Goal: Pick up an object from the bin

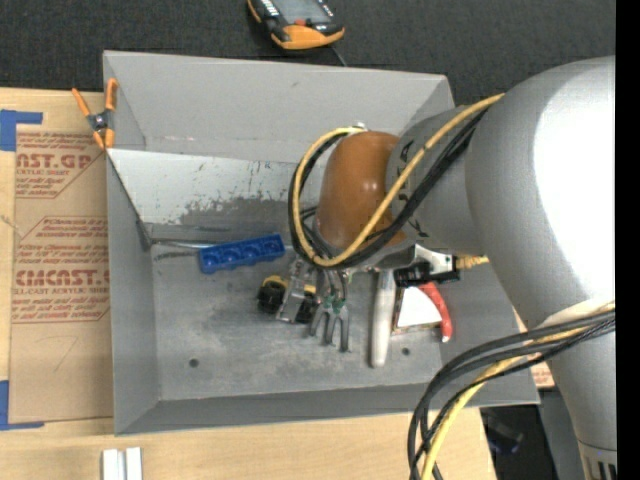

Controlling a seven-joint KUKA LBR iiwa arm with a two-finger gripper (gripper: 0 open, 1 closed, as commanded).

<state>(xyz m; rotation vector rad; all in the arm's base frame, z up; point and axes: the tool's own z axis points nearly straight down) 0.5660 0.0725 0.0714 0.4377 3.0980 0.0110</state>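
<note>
Camera view is showing the arm [560,218] reaching in from the right and hanging over the grey bin [135,368]. Its orange-brown wrist cover [355,193] and looping yellow-and-black cables [296,200] are sitting above the middle of the floor.

Gripper [333,326] is pointing down at mid-floor, close to the surface. The wrist is blocking a clean look, so I can't tell whether it's open, closed or gripping anything.

Nearest thing is a small black-and-yellow part [270,296], lying on the floor just left of the gripper. A small grey piece [297,310] is sitting between that part and the gripper. It could be touching either one; can't tell.

A white rod [378,323] is lying just right of the gripper, running front to back along the floor. Past it, near the bin's right side, a red-handled tool [437,308] is lying with a flat white piece [412,313] beside it, both partly tucked under the arm.

A blue studded brick [240,253] is lying at the foot of the sloped back wall, slightly tilted. It's up-left of the gripper and apart from the centre cluster.

Outside the bin, an orange-and-black device [295,16] is lying on the dark surface beyond the far rim.
</note>
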